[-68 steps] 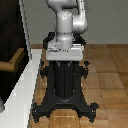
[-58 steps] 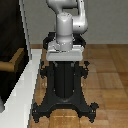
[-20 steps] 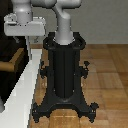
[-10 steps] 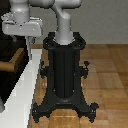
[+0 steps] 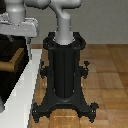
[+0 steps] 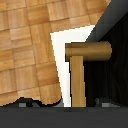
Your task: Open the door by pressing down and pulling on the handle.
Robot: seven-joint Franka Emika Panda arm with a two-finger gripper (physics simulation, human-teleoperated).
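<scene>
Golden-brown and smooth, the handle (image 6: 82, 65) fills the middle of the wrist view as a T shape: a short round bar across the top and a straight shaft running away from it toward the dark strip along the picture's edge; it stands out from the door (image 6: 112, 75), whose dark brown-black panel lies behind it, with the white frame edge (image 6: 60, 60) beside it and wooden parquet floor (image 6: 25, 45) beyond; in the exterior view the handle (image 5: 14, 60) shows as a tan lever at the exterior view's left, against the dark door (image 5: 10, 75), above the sloping white edge (image 5: 22, 95); the claw (image 5: 29, 49) hangs from the white-grey wrist block just above and beside the lever, one thin finger pointing downward, the other not clearly visible, so I cannot tell whether its jaws are apart or together; the black pedestal (image 5: 64, 75) stands on the floor in the centre, well apart from the handle.
</scene>
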